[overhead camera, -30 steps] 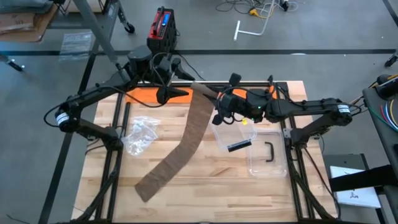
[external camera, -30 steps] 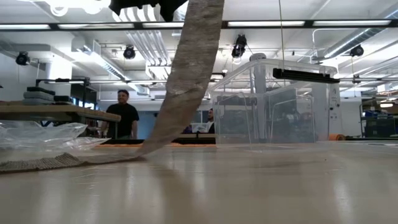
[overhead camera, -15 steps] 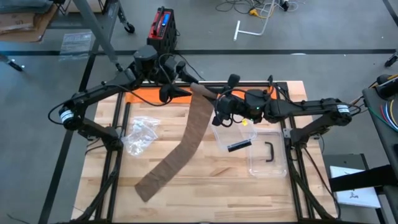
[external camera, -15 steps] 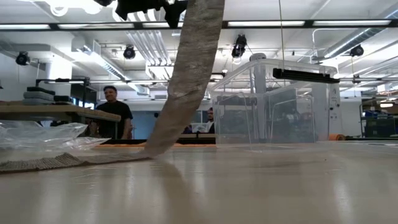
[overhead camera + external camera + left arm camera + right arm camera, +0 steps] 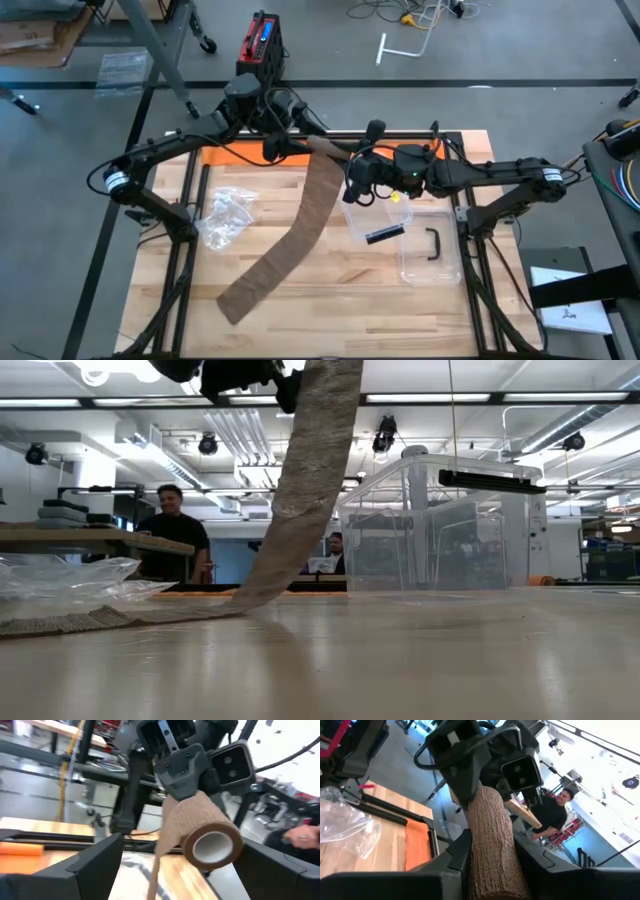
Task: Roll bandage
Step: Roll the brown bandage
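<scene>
The brown bandage is partly rolled up. Its rolled end is up in the air over the far middle of the worktop, and its long loose tail hangs down and lies flat toward the near left corner. The right end effector is clenched on the roll, one finger on each side. The left end effector is right in front of the roll with its fingers spread wide and nothing in them (the roll's open white core faces it). In the last second the left arm has moved a little farther back and over toward the roll, while the right arm and the tail have hardly moved. That looks like the left arm is lining up to help turn or take the roll, so most of the rolling is still to do. Just beside the right arm sits a clear plastic box. A crumpled clear bag lies on the left side. People stand in the room behind.
</scene>
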### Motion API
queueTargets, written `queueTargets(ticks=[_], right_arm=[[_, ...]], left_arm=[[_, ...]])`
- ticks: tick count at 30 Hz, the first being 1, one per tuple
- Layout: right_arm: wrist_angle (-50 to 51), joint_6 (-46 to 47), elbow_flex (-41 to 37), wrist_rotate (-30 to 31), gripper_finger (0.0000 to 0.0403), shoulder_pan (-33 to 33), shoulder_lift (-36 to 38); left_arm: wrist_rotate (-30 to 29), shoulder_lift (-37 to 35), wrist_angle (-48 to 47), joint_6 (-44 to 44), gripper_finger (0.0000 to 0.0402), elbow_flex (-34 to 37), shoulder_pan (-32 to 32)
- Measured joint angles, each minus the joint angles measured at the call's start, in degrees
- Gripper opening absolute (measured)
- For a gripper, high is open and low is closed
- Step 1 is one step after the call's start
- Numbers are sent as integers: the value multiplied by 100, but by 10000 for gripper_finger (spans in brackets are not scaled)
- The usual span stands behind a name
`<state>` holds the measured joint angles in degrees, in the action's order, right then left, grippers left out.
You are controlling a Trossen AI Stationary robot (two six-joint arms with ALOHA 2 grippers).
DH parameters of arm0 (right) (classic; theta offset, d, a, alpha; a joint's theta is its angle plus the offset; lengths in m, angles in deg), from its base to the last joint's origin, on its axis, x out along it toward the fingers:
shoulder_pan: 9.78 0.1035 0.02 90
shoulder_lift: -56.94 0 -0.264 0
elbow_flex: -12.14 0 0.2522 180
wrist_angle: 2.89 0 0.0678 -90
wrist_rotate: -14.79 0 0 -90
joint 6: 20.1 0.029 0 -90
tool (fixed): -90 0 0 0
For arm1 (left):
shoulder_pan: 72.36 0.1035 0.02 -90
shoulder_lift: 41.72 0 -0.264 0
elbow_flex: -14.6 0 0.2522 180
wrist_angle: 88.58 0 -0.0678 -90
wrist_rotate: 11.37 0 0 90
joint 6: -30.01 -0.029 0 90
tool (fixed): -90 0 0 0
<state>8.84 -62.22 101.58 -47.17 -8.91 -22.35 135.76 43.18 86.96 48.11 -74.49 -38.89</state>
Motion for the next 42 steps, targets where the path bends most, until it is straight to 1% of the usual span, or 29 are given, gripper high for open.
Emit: queueTargets(ticks=[4, 8, 12, 17, 21, 24, 28, 36, 37, 39, 42], right_arm=[[131, -56, 0, 1, 99, 0, 0], [167, -125, 0, 3, 95, 0, 0], [150, -156, 0, 3, 100, 0, 0], [168, -274, 0, 12, 95, 0, -29], [91, -298, -7, 62, 93, 0, -57], [-29, -412, -7, 200, 96, 0, -57], [-38, -423, -7, 234, 93, 0, -58], [20, -511, -7, 592, 96, -5, -109], [23, -506, -7, 600, 95, -11, -109], [27, -509, -7, 637, 92, -8, -109], [41, -513, -7, 663, 93, 0, -109]], left_arm=[[150, 47, 364, 444, 335, 0, -23], [247, 49, 470, 521, 313, -1, -52], [236, 45, 473, 541, 288, -4, -75], [-118, 74, 493, 519, 265, 0, -204], [-213, 80, 507, 513, 254, 7, -243], [-302, 80, 526, 480, 248, 7, -240], [-517, 80, 532, 350, 243, 7, -240], [-510, 311, 635, 226, 247, 9, -124], [-485, 357, 720, 231, 248, 9, -102], [-229, 453, 896, 266, 250, 9, -66], [-4, 587, 1267, 444, 251, 9, -63]])
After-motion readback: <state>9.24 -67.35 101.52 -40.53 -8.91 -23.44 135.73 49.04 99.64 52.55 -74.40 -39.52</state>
